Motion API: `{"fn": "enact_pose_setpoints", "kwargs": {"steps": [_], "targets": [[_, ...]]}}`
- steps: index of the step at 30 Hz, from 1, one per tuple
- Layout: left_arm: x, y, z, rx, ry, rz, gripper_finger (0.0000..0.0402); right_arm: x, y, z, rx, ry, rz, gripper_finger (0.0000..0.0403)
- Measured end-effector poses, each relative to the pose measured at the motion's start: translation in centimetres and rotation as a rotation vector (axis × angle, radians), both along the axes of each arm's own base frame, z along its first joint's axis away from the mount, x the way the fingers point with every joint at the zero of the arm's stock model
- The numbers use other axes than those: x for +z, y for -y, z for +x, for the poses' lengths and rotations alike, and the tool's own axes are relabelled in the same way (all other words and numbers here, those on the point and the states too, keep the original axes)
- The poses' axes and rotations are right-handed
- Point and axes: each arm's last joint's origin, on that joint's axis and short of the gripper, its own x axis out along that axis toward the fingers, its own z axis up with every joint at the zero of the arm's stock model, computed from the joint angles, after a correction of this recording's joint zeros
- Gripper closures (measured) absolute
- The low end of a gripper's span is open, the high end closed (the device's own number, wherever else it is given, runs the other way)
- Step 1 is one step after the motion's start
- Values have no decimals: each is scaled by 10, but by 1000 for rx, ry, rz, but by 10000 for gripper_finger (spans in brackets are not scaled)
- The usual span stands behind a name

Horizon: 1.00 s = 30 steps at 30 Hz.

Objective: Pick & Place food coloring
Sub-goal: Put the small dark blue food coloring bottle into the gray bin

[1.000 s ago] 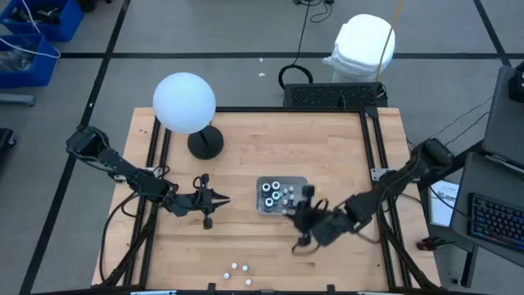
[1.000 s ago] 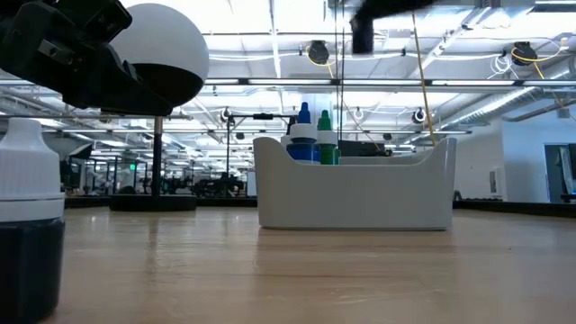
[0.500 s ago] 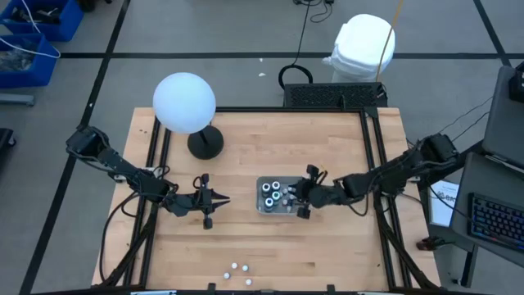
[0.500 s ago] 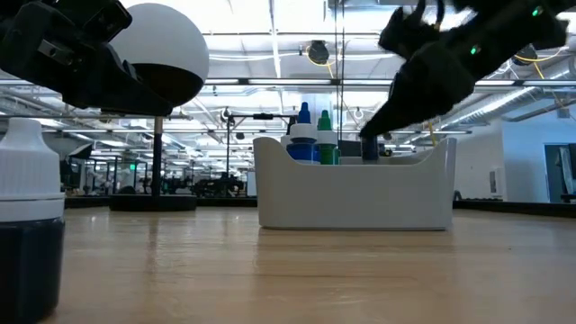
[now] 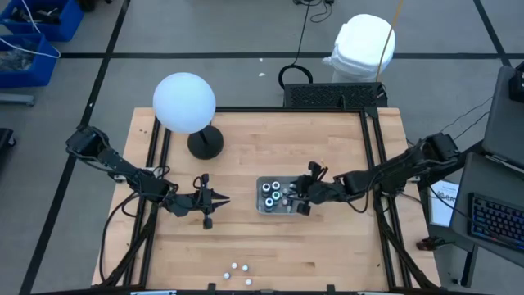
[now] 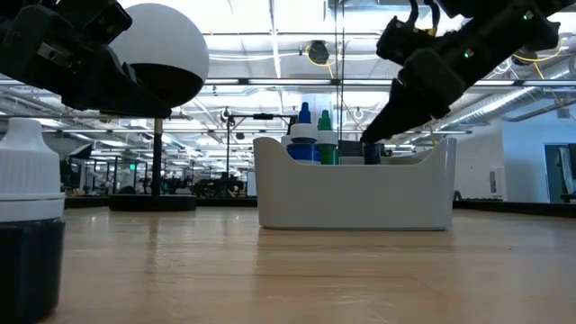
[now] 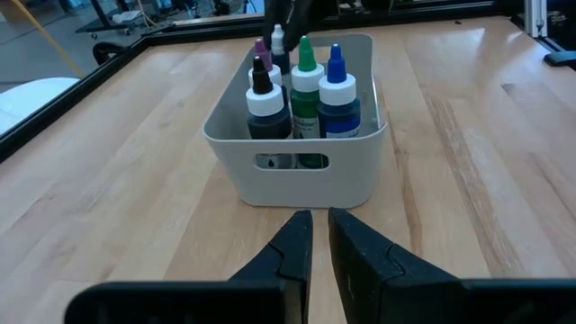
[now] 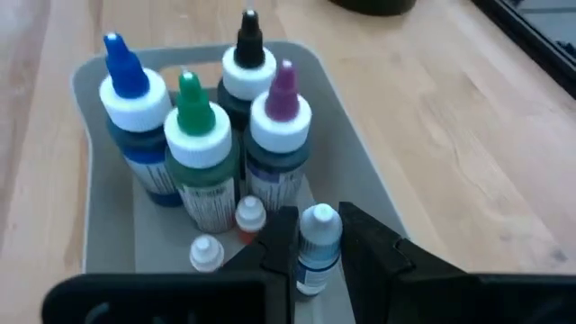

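Observation:
A grey tray (image 5: 264,206) sits mid-table. In it stand several bigger food coloring bottles with blue (image 8: 132,108), green (image 8: 200,135), black (image 8: 245,67) and purple (image 8: 281,121) tips, plus two tiny ones (image 8: 249,216) beside them. My right gripper (image 8: 317,216) hangs over the tray's right end (image 5: 301,199), shut on a small white-capped bottle (image 8: 315,238). My left gripper (image 7: 320,216) waits left of the tray (image 5: 219,201), shut and holding nothing, pointing at the tray. Several small bottles (image 5: 238,267) stand on the wood near the front edge. My right gripper pinches the small bottle by its labelled body (image 8: 310,263), just below the white cap, between the two fingers. The fingers slant down from the table's right side. The bottle stays upright inside the tray's rim; the fingers and tray wall hide whether its base rests on the tray floor.
A white globe lamp (image 5: 185,102) on a dark round base (image 5: 205,143) stands at the far left. One small bottle (image 6: 27,225) stands right in front of the low camera. Bare wood lies to the tray's left, right and front.
My right gripper has carried the small bottle from in front of the tray toward the far edge and down to the tray's right end, rolling its wrist on the way. It has hardly moved in the last half second.

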Motion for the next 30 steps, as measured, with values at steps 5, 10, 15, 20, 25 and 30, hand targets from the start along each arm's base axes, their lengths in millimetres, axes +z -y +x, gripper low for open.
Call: {"fn": "enact_pose_setpoints", "kwargs": {"steps": [5, 10, 15, 20, 25, 30], "targets": [[0, 0, 0, 2, 1, -6, 353, -7, 0, -8, -37, -82, 23, 352], [0, 0, 0, 2, 1, -6, 353, -8, -4, -11, -59, -91, 26, 352], [0, 0, 0, 3, 2, -10, 353, -8, -4, -11, -62, -86, 31, 352], [1, 0, 0, 3, 7, -13, 353, -14, -5, -6, -76, -84, 43, 352], [1, 0, 0, 4, 7, -13, 353, -21, -6, -3, -70, -96, 37, 352], [1, 0, 0, 3, 7, -13, 353, -24, -6, -2, -73, -100, 39, 352]]}}
